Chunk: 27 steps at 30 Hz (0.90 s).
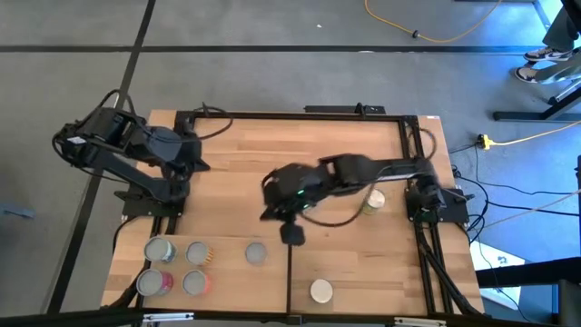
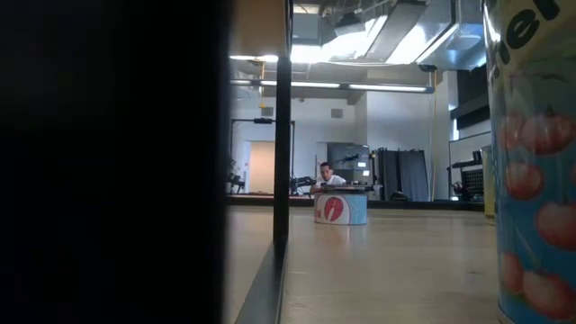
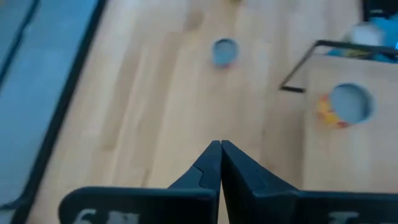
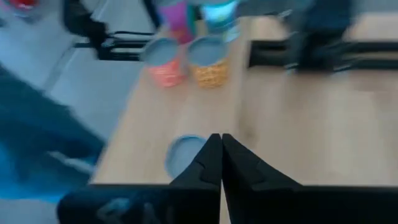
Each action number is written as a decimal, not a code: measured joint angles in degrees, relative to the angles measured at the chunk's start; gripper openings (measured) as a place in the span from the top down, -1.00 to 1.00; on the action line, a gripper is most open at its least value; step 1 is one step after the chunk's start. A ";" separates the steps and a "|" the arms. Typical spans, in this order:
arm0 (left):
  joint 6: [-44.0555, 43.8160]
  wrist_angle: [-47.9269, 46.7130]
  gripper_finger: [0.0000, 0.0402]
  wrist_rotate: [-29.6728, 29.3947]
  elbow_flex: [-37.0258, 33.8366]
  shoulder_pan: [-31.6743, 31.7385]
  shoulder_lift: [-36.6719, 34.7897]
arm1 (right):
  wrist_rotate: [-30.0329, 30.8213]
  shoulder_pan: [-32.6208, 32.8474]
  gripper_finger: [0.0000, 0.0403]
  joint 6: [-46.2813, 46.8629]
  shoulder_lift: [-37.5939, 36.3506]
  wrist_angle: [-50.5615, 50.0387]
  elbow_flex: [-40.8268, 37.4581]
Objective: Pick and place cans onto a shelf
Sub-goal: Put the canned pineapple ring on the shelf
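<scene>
Wood-plank table [image 1: 363,241], your stock as it lies:

- Shelf [image 1: 227,277]: light board with black edging. Five cans stand on it: four clustered at the far corner from the right jaws, among them an orange-labelled can [image 1: 198,254] and a red-labelled can [image 1: 152,282], plus a lone grey-topped can [image 1: 256,253] just ahead of and below the right jaws.
- Off the shelf: a white-topped can [image 1: 320,291] on bare table beyond the shelf's black edge, a grey-topped salmon can under the right arm, and a yellow-green can [image 1: 371,202] behind the jaws, beside the right forearm.
- Right gripper [image 1: 292,232]: over the shelf edge, fingers pressed together, holding nothing.
- Left gripper [image 3: 220,163]: moving high up near its base, fingers pressed together, well apart from every can.

Step, as you may judge it: between placements, with three cans left. Your next move calls for spreading the right jaws and coming down over a loose can.

Every can stands upright, long axis vertical, lid up, except the yellow-green one, whose attitude I cannot tell.
</scene>
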 joint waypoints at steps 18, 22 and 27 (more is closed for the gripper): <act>2.49 18.56 1.00 14.29 -0.02 -10.25 21.80 | 33.79 -0.22 0.98 -6.92 -20.69 -13.03 0.07; 1.81 27.00 1.00 19.95 -0.02 -11.98 27.30 | 33.86 -0.22 0.98 -11.10 -22.21 -15.96 0.07; -3.49 30.62 1.00 20.57 -0.02 -13.42 33.09 | 33.83 -0.28 0.98 -15.83 -22.61 -18.75 0.03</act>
